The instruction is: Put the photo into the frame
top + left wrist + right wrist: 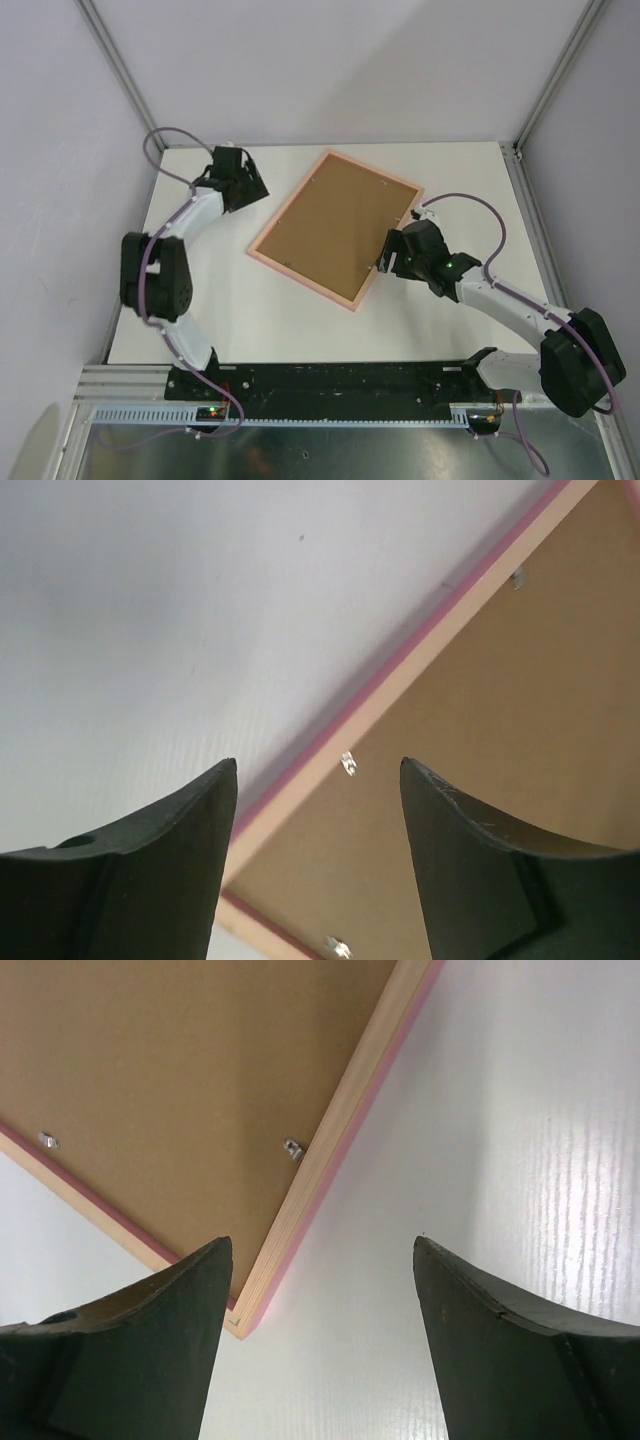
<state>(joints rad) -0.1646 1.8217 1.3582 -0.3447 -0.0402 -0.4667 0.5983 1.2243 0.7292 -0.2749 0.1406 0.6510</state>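
Jaws on both arms are spread wide, gripping nothing. Between the right jaws sits 1 corner of the frame (330,1155), lying flat. Another corner pokes in between the left jaws. Beyond both, the brown backing board (180,1070) faces up, all of it resting on the white counter (510,1160).

Robotics lab test cell. Closed in at 9, 12 and 3 o'clock by plain pale grey wall panels (330,60), joined at the corners by bare aluminium posts (112,60). In the middle, a flat white rectangular table (300,330). At 6 o'clock, a black metal base plate (340,378), a pale slotted cable rail (300,418) and a bare sheet of dull metal (350,455). Bolted there, two white-and-black jointed robot arms (165,270) trailing loose purple cables (172,130). On the arm at 4 o'clock, a small green indicator light (452,265), lit.
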